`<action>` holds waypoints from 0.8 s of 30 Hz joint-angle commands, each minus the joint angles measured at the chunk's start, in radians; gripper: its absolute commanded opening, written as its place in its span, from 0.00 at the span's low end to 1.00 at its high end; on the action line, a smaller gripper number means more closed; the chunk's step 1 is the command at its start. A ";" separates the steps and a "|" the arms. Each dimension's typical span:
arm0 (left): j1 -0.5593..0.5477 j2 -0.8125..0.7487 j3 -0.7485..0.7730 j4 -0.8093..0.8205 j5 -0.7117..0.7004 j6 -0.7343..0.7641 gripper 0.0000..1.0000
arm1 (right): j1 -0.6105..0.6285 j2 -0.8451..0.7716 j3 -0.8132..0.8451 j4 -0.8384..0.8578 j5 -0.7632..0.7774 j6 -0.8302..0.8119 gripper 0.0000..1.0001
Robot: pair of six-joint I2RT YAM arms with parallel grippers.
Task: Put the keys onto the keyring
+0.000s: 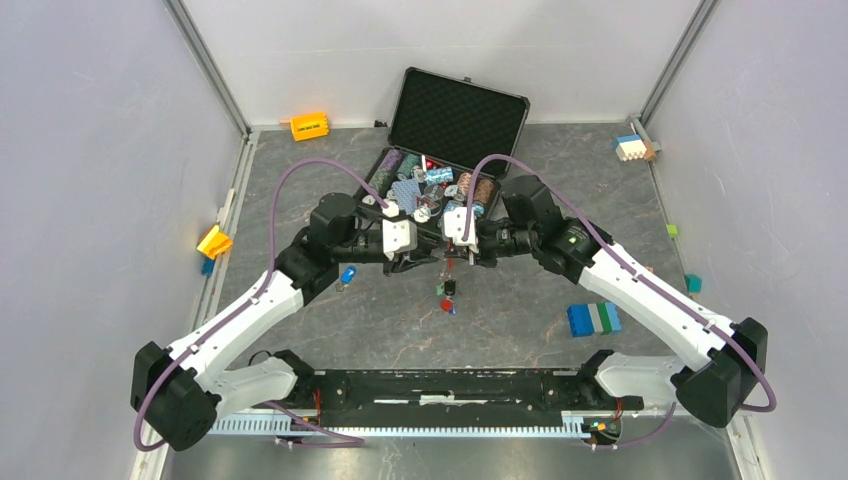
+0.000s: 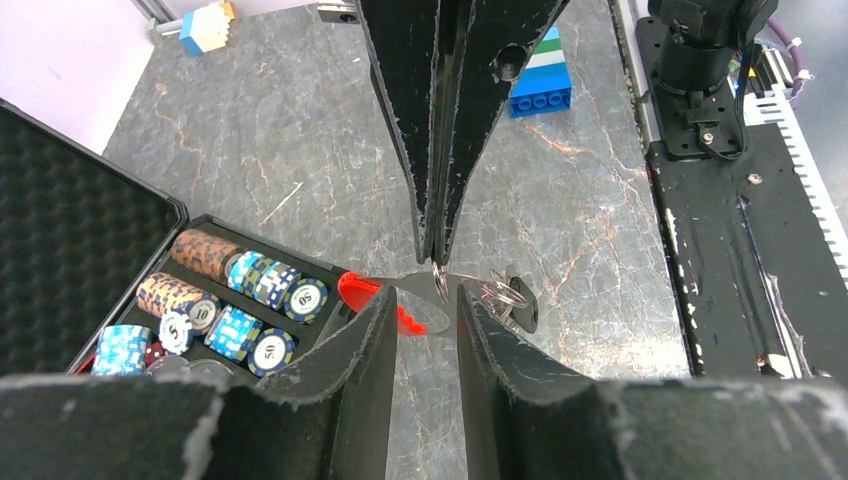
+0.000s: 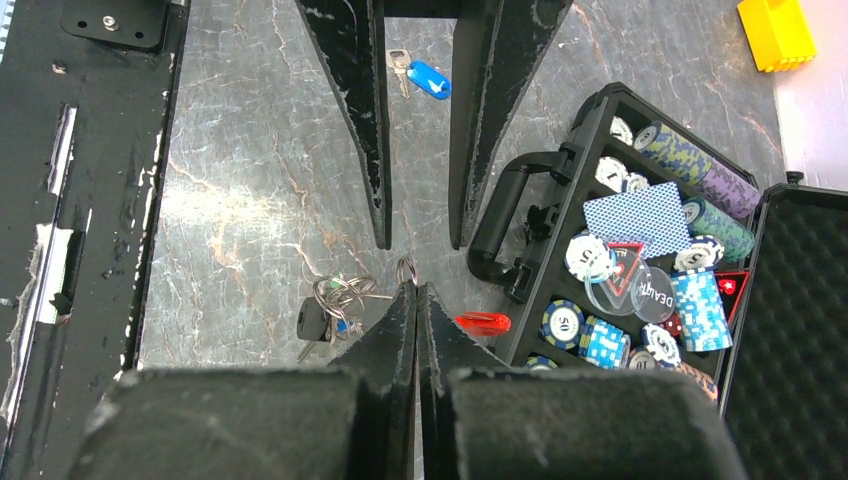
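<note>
At the left edge of the surface lies a yellow-orange piece (image 1: 213, 242), and a yellow block (image 1: 309, 125) sits in the far left corner. A blue-capped key (image 1: 347, 274) lies flat on its own, left of the middle of the surface and well apart from the other keys. The left hand (image 3: 419, 235) reaches in over the middle with its fingers apart, and bare surface shows between them. Nothing is clamped there, so it is released. Its tips stop just short of the keyring (image 3: 406, 268), whose thin metal ring stands up between the two hands near the middle of the surface, in front of the case. Just beside the ring, on the near side, is a bunch of keys (image 3: 325, 310) with looped wire rings and a black head. I cannot tell whether the bunch hangs or rests on the surface. The red fob (image 3: 483, 322) shows on the far side of the ring, close to the case. The right hand (image 2: 437, 245) meets the left tip to tip, clenched on the ring with its fingers pressed together. Behind both hands, toward the far edge, an open black case (image 1: 458, 110) holds rows of poker chips (image 2: 270, 285) and a blue deck of cards (image 3: 640, 215). Right of the middle, toward the near edge, lies a blue, green and white block (image 1: 593, 318). A green cube (image 1: 672, 230) and a teal cube (image 1: 692, 283) sit by the right edge. A small cluster of blocks (image 1: 633, 148) occupies the far right corner.
</note>
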 commanded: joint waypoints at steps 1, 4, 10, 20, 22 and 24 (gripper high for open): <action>-0.005 0.014 0.023 0.029 0.034 -0.019 0.36 | 0.005 -0.015 0.058 0.049 -0.002 0.022 0.00; -0.008 0.023 0.020 0.043 0.034 -0.027 0.36 | 0.004 -0.013 0.059 0.054 -0.003 0.029 0.00; -0.018 0.045 0.020 0.047 0.047 -0.050 0.32 | 0.004 -0.008 0.049 0.072 -0.019 0.041 0.00; -0.030 0.076 0.029 0.087 0.046 -0.069 0.20 | 0.005 0.001 0.044 0.077 -0.029 0.047 0.00; -0.032 0.080 0.031 0.090 0.047 -0.072 0.16 | 0.004 0.002 0.040 0.078 -0.029 0.046 0.00; -0.031 0.082 0.031 0.090 0.044 -0.073 0.08 | 0.004 0.001 0.035 0.079 -0.030 0.044 0.00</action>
